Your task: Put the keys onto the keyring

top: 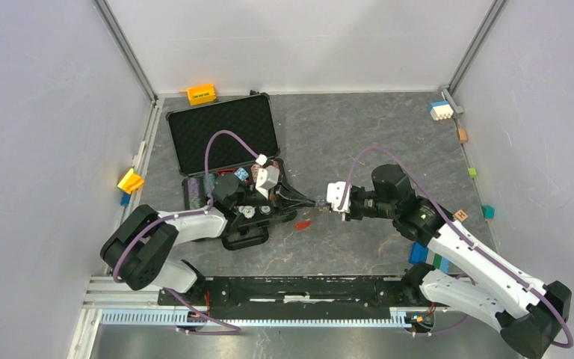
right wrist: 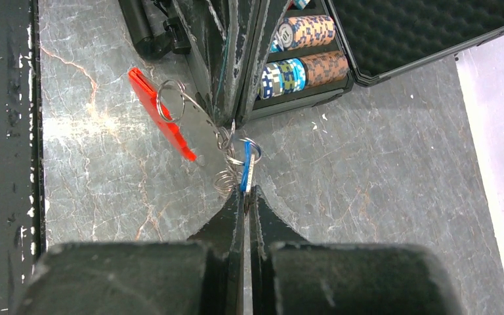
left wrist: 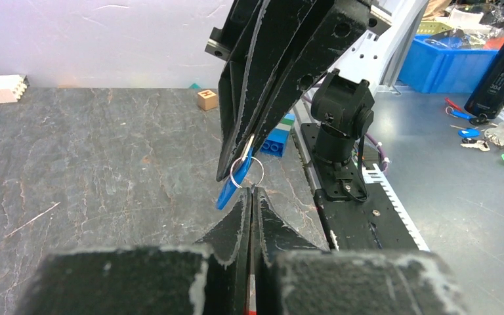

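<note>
Closest to the right wrist camera, the right gripper had its two fingers pressed together, pinching the lower edge of the small blue-headed key, which stood on edge above the tips. A small silvery ring sat around the key's top. The keyring hung just beside the key and touched it, its loops bunched at the meeting point and its red strip slanting away to the left over the bench. From the far side the left gripper came in tip to tip, its fingers also squeezed together, apparently gripping one of the keyring's loops. Behind it lay an open black case with poker chips in rows
</note>
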